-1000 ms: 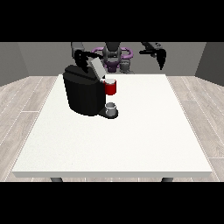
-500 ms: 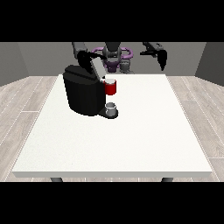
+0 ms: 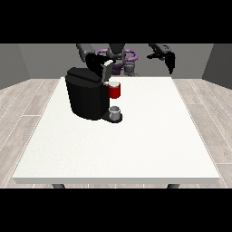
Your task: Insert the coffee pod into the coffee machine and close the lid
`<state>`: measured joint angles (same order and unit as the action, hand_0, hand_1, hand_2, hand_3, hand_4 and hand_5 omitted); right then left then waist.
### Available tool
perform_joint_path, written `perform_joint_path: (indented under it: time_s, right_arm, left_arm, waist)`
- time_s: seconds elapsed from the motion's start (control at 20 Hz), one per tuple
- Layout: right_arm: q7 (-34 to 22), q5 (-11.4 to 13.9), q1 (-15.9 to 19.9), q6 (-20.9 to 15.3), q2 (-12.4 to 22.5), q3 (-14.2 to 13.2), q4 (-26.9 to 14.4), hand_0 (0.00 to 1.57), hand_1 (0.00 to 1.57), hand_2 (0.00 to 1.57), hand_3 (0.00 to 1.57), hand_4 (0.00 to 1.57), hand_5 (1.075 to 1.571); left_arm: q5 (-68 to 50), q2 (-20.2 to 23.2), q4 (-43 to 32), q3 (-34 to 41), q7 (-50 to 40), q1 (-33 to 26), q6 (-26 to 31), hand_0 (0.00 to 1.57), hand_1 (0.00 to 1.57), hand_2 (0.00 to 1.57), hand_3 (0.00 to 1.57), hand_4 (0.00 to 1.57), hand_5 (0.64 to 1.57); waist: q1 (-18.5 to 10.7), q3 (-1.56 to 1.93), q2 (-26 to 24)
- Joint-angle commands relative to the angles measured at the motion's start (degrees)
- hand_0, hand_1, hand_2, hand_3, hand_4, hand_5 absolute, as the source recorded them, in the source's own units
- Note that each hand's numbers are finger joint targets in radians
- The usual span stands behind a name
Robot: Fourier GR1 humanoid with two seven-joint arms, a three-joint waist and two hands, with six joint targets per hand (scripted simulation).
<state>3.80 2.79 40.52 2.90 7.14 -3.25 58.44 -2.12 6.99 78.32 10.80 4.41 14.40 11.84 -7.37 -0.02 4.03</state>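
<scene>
1. The black coffee machine (image 3: 88,96) stands on the white table (image 3: 136,140), toward the view's left, with its lid (image 3: 108,70) tilted up.
2. A red thing at the machine (image 3: 115,90) sits at its front; below it rests a grey thing (image 3: 115,110), which cannot be told for the pod.
3. The hand at the view's left (image 3: 96,62) is right at the lid; whether its fingers are curled cannot be told.
4. The hand at the view's right (image 3: 169,61) hangs high above the table's far edge, fingers pointing down, holding nothing.

The hand at the view's left (image 3: 96,62) — fingers too small to tell — sits half-hidden behind the coffee machine (image 3: 86,93).
</scene>
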Motion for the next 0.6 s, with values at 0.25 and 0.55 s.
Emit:
perform_joint_path:
  time_s: [0.25,0.55]
  right_arm:
    - [-2.4,4.5,7.3,-0.3,-1.1,3.5,0.0,0.0,0.0,0.0,0.0,0.12,1.571]
    - [-2.4,5.1,6.7,0.5,-2.0,3.3,-1.9,0.0,0.0,0.0,0.0,0.12,1.571]
  left_arm:
    - [1.9,-1.4,-4.6,-0.6,4.2,1.6,-3.3,0.0,0.0,0.0,0.0,0.14,1.571]
    - [-0.5,1.2,-2.6,-0.3,3.3,2.0,0.1,0.0,0.0,0.0,0.0,0.0,1.571]
  waist:
    - [0.9,0.0,1.7]
    - [0.8,0.01,-0.1]
